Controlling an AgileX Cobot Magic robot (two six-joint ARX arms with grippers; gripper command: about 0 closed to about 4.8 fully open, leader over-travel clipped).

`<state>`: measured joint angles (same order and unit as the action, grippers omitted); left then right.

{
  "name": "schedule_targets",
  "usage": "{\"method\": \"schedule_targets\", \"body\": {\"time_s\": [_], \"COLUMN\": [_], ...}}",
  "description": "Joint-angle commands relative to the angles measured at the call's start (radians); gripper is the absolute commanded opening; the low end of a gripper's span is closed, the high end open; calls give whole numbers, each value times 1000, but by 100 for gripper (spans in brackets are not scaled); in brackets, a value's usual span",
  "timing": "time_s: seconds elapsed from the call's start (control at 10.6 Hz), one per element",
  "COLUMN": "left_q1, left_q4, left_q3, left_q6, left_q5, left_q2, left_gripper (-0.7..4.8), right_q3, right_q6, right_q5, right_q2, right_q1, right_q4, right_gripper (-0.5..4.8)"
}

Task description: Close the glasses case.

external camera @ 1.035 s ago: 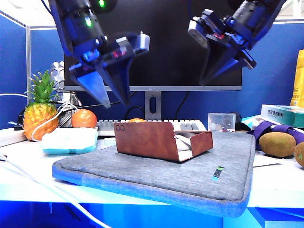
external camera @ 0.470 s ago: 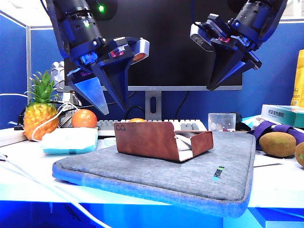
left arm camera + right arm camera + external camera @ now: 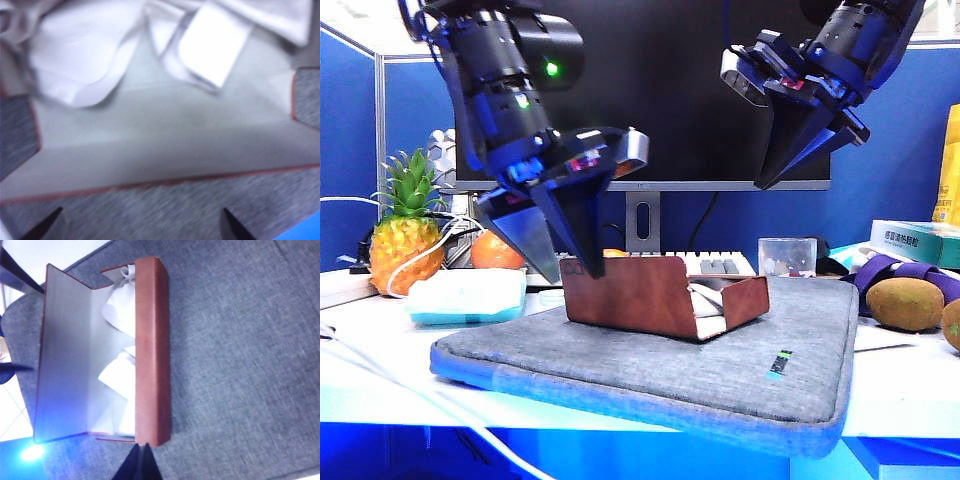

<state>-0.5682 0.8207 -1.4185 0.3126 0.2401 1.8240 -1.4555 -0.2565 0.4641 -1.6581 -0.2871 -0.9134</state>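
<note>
left gripper [image 3: 563, 262]: jaws wide, at raised flap of glasses case [image 3: 660, 296] | right gripper [image 3: 767, 180]: jaws pressed together, high above | case open on laptop sleeve [image 3: 720, 380]

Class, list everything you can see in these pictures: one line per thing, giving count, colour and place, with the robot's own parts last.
glasses case: 1, reddish-brown, open on the sleeve, white cloth inside
laptop sleeve: 1, grey, flat on the table
pineapple: 1, yellow with green top, far left
oranges: 2, orange, one beside the pineapple, one behind the case
tissue pack: 1, pale teal, left of the sleeve
keyboard: 1, white, behind the case
monitor: 1, black, at the back
plastic cup: 1, clear, behind the sleeve
kiwis: 2, brown, right edge
box: 1, teal, right rear
left gripper: 1, black, open, at the case's raised flap
right gripper: 1, black, shut, high above the case
</note>
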Motion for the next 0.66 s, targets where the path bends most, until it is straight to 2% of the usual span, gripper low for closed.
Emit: {"method": "schedule_targets", "body": {"time_s": [0.09,0.38,0.56,0.66], "left_q1": [-24,-26,-35,-18], "left_q4": [-172,-340,-370,-364], "left_q3": [-1,-1,-68,-66], "left_q6": [-14,-40,-25,-13], "left_q5": [12,4,-74,-154], "left_q2": [13,85,-74,-221], "left_gripper": [403,403,403,399], "right_q3": [-5,-5,-9,-7], "right_q6": [-6,-6,-31,-30], "right_q5": [5,6,-21,-110], "right_q2": [7,7,108,225], "right_q1": [0,0,0,2], "right_q4": [25,51,214,240], "right_gripper": [-1,-1,-2,-2]}}
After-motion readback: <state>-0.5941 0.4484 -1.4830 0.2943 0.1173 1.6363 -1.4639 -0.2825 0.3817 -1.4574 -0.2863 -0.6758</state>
